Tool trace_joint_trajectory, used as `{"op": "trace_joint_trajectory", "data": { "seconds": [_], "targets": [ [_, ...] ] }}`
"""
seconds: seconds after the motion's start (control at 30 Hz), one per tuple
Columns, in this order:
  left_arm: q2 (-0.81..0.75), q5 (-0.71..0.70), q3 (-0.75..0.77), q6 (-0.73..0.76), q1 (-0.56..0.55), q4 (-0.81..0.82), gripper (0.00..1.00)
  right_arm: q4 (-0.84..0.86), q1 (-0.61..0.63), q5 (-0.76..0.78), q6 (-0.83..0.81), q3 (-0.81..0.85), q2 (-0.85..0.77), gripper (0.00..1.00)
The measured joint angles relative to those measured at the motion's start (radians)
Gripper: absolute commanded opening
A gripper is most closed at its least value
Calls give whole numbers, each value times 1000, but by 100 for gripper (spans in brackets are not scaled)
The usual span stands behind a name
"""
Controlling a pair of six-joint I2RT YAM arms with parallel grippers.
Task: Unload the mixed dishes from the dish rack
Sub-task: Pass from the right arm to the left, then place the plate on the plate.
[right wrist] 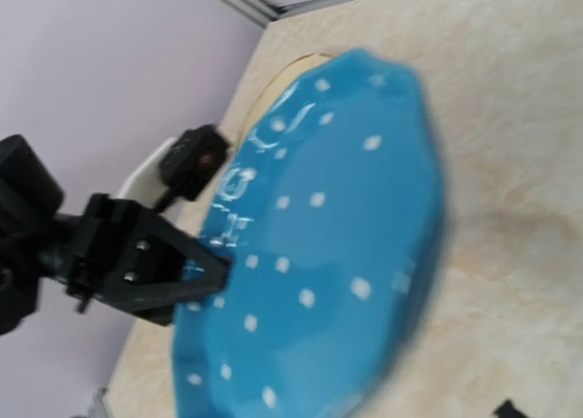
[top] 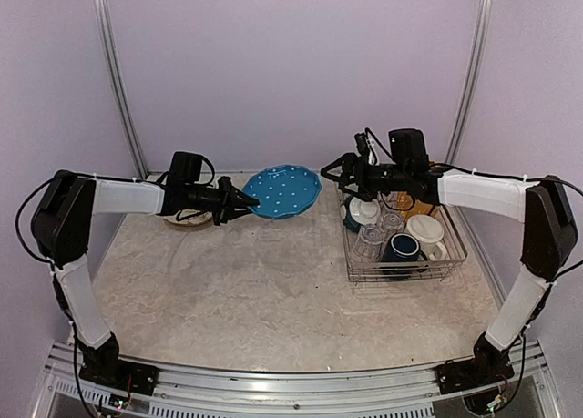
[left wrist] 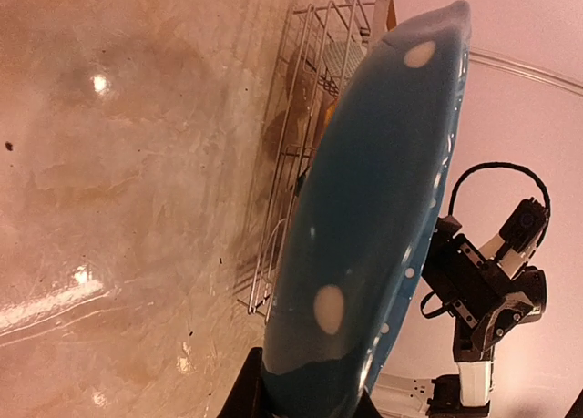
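A blue plate with white speckles (top: 284, 190) hangs tilted above the table. My left gripper (top: 248, 199) is shut on its left rim. The left wrist view shows the plate (left wrist: 373, 218) edge-on, rising from between the fingers of the left gripper (left wrist: 310, 402). My right gripper (top: 331, 171) stands open just right of the plate, not touching it, at the left end of the dish rack (top: 455, 254). The rack holds a teal bowl (top: 360, 213), clear glasses (top: 373, 240), a navy mug (top: 401, 248) and a cream mug (top: 426, 229). The right wrist view shows the plate (right wrist: 337, 245) and the left gripper (right wrist: 196, 268).
A pale plate (top: 187, 219) lies on the table under the left arm. Purple walls and metal posts (top: 118, 81) close in the back and sides. The rack's wire side (left wrist: 282, 209) stands right of bare marbled tabletop (top: 264, 290).
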Motion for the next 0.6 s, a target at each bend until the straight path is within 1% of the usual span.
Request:
{"op": "trace_joint_trajectory", "data": {
  "seconds": [0.17, 0.37, 0.5, 0.6],
  "targets": [
    [-76, -34, -53, 57, 96, -97, 0, -98, -2, 76, -71, 21, -46, 95],
    [-171, -81, -97, 130, 270, -203, 0, -210, -16, 173, -151, 37, -108, 95],
    [-183, -114, -103, 157, 367, -238, 0, -280, -27, 262, -203, 42, -149, 98],
    [-182, -135, -108, 169, 418, -265, 0, -335, -36, 332, -243, 53, -178, 98]
  ]
}}
